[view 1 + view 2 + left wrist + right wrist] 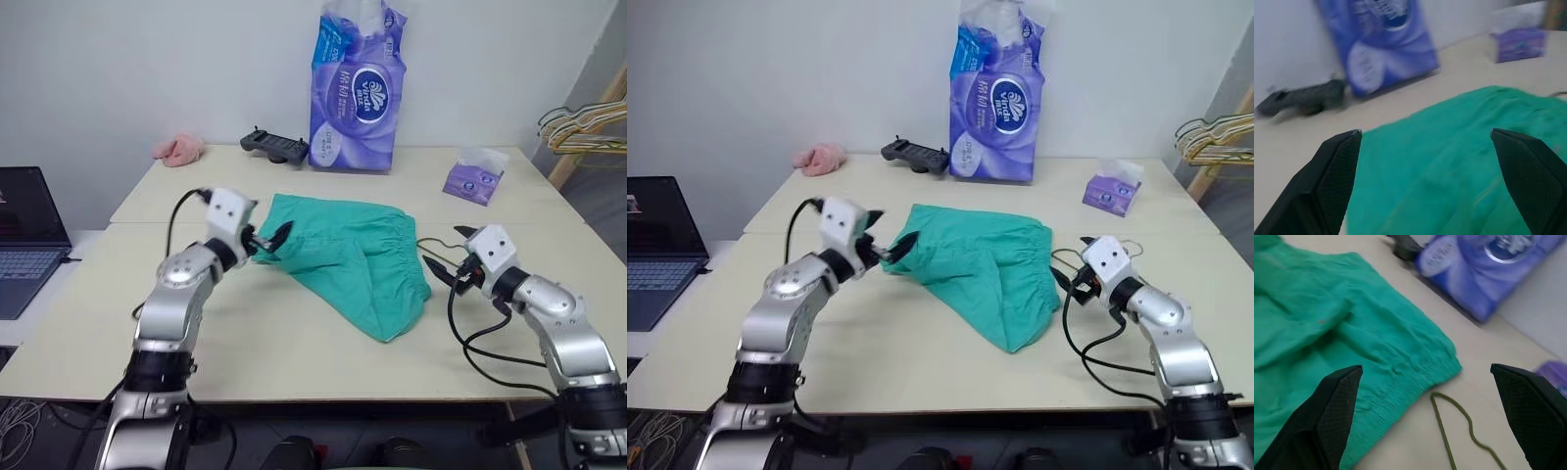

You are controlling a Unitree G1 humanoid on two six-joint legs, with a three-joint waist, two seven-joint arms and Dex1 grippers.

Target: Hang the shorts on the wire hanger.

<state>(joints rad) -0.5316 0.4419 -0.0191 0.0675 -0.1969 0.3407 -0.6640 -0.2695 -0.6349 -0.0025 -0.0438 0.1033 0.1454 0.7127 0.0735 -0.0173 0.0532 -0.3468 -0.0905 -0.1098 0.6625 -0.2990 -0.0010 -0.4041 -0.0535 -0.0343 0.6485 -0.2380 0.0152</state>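
The teal-green shorts (348,259) lie crumpled in the middle of the table (294,343), with the gathered waistband toward the right. My left gripper (274,243) is open at the shorts' left edge, its fingers spread over the fabric (1459,161) in the left wrist view. My right gripper (446,257) is open just right of the waistband and holds nothing. The wire hanger (1443,431) is a thin olive wire lying flat on the table beside the waistband (1400,382). Most of it is out of view or under the shorts.
A tall purple tissue pack (358,88) and a black controller (274,145) stand at the back. A purple tissue box (474,179) is back right and a pink cloth lump (178,149) back left. A laptop (24,245) sits far left, a hanger cluster (583,127) far right.
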